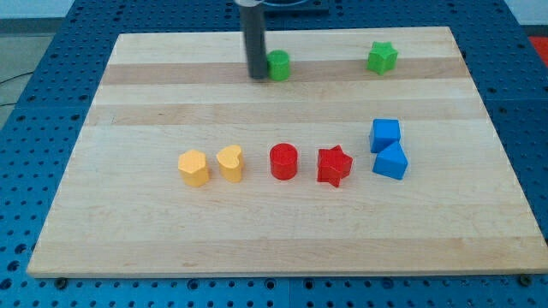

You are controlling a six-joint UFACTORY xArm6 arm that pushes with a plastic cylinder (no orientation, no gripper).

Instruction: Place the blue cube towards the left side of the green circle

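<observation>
The blue cube sits on the wooden board at the view's right, just above a blue triangular block that touches it. The green circle stands near the view's top, centre. My tip is at the end of the dark rod and rests right against the green circle's left side, far from the blue cube.
A green star is at the view's top right. In a row across the middle stand a yellow hexagon, a yellow heart, a red circle and a red star. The board lies on a blue perforated table.
</observation>
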